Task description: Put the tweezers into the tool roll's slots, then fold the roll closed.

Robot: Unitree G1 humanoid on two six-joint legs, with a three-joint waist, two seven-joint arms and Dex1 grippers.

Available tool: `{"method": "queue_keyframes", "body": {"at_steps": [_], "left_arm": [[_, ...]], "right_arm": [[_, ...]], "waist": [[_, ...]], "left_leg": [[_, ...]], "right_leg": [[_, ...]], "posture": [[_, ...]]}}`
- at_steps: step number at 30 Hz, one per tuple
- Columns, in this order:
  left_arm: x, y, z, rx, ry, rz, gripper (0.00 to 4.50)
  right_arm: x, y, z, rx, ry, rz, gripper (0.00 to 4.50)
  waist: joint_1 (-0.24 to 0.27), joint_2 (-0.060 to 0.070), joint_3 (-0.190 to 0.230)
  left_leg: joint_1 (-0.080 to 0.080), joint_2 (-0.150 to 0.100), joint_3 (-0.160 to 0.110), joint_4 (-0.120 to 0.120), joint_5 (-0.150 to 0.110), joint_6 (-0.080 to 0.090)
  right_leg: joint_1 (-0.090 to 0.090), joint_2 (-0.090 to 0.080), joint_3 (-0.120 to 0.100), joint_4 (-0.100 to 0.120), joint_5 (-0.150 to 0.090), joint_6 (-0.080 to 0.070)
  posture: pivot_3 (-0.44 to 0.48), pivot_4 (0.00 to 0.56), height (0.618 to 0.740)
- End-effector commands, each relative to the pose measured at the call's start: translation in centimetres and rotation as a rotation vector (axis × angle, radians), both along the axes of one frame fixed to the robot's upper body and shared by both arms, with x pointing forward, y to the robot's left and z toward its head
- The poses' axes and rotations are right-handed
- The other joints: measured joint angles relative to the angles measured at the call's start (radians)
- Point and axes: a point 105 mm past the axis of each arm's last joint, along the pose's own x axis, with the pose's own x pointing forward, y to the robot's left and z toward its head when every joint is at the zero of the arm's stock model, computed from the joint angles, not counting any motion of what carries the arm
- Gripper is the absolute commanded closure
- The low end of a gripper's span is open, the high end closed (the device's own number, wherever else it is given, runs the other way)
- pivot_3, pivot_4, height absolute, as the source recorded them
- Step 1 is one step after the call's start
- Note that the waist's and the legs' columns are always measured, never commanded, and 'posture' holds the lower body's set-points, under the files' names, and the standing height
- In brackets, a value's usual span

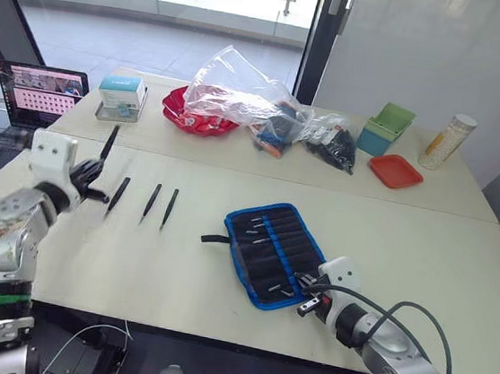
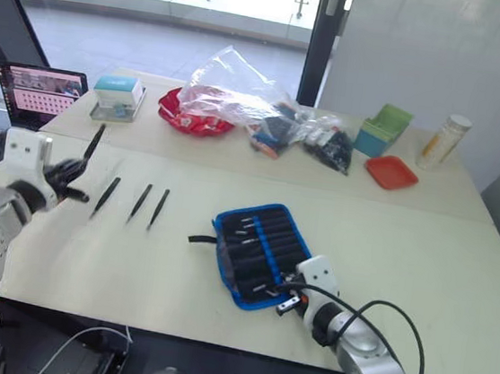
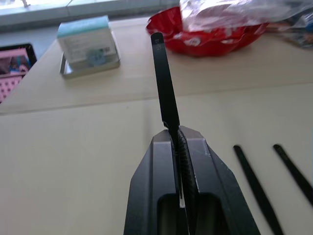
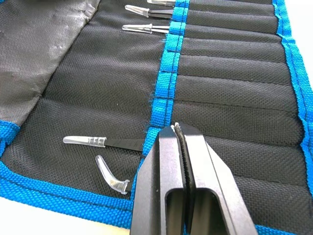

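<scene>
Your tool roll (image 1: 271,254) lies open and flat on the pale worktop (image 1: 458,265), black fabric with bright blue edging, a blue band down the middle and a thin black strap (image 1: 214,238) trailing from its end. The slots (image 4: 234,73) run as narrow parallel pockets across its inner face. Several of them already hold tweezers, whose clear-capped tips (image 4: 84,141) poke out past the blue band.

Your left end effector (image 1: 88,179) is well to the left of the roll, its fingers (image 3: 205,181) clamped tight on one slim black tweezer (image 3: 164,83) that sticks up at a tilt. Three more loose tweezers (image 1: 152,201) lie side by side on the worktop between that end effector and the roll, none touching it.

Your right end effector (image 1: 309,304) sits at the roll's near corner, over the blue edging. In the right wrist view its fingers (image 4: 215,181) are pressed together with only a hairline gap, and you cannot tell whether anything is pinched between them.

Behind the roll, a red bowl (image 1: 196,119) sits partly under a crumpled clear plastic bag (image 1: 243,91) with small items inside. Further right of it are a green box (image 1: 388,126), an orange lid (image 1: 395,171) and a tall jar (image 1: 447,142). A small box (image 1: 121,97) stands left of the bowl.
</scene>
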Motion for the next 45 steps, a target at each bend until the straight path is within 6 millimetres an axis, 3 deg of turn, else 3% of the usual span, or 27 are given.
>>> {"method": "queue_keyframes", "body": {"at_steps": [1, 4, 8, 11, 19, 27, 45], "left_arm": [[0.3, -7.4, 0.7, 0.006, 0.041, -0.285, 4.43], [0.1, -13.5, 0.9, 0.003, 0.074, -0.506, 4.43], [-0.5, -17.8, 0.7, -0.045, 0.129, -0.657, 4.43], [-1.9, -20.6, -1.9, 0.008, 0.279, -0.801, 4.43], [-5.0, -19.9, -5.4, 0.200, 0.496, -0.897, 4.43], [-5.8, -17.9, -6.8, 0.384, 0.621, -0.876, 4.43], [-3.2, -20.2, -7.1, 0.472, 0.583, -0.880, 4.43]], "right_arm": [[-0.7, 0.7, -1.9, 0.001, 0.087, 0.022, 4.50], [-0.5, 0.7, -1.8, -0.005, 0.080, 0.023, 4.50], [-0.2, 0.7, -1.8, -0.016, 0.071, 0.024, 4.50], [0.1, 0.7, -1.7, -0.018, 0.061, 0.021, 4.50], [0.3, 1.1, -2.0, -0.008, 0.052, 0.007, 4.50], [0.5, 1.5, -1.9, 0.004, 0.043, 0.001, 4.50], [-0.2, 1.5, -2.2, 0.011, 0.058, -0.016, 4.50]], "waist": [[0.000, 0.001, 0.000], [-0.004, 0.002, 0.001], [-0.014, 0.002, 0.001], [-0.017, 0.003, 0.001], [-0.020, 0.006, 0.004], [-0.016, 0.007, 0.005], [-0.005, 0.007, 0.005]], "left_leg": [[0.000, 0.000, 0.000, 0.000, 0.000, 0.000], [0.000, 0.000, 0.000, 0.001, 0.000, 0.000], [-0.001, 0.001, 0.000, 0.000, 0.000, 0.000], [-0.001, 0.001, 0.000, 0.000, 0.000, 0.000], [-0.001, 0.002, 0.000, 0.000, 0.000, 0.000], [-0.001, 0.002, 0.000, 0.000, 0.000, 0.000], [-0.003, 0.002, 0.000, 0.001, 0.000, 0.000]], "right_leg": [[0.000, 0.000, 0.000, 0.000, 0.000, 0.000], [0.000, 0.001, 0.000, 0.000, 0.000, 0.000], [-0.001, 0.002, 0.001, 0.000, 0.000, 0.000], [-0.001, 0.003, 0.001, 0.000, 0.000, 0.000], [-0.001, 0.004, 0.002, 0.000, 0.000, 0.000], [-0.001, 0.004, 0.002, -0.002, 0.000, 0.000], [-0.001, 0.004, 0.002, -0.004, 0.000, 0.001]], "posture": [[0.000, 0.150, 0.723], [0.000, 0.150, 0.723], [0.000, 0.150, 0.723], [0.000, 0.150, 0.723], [0.000, 0.150, 0.723], [0.000, 0.150, 0.723], [0.000, 0.150, 0.723]]}}
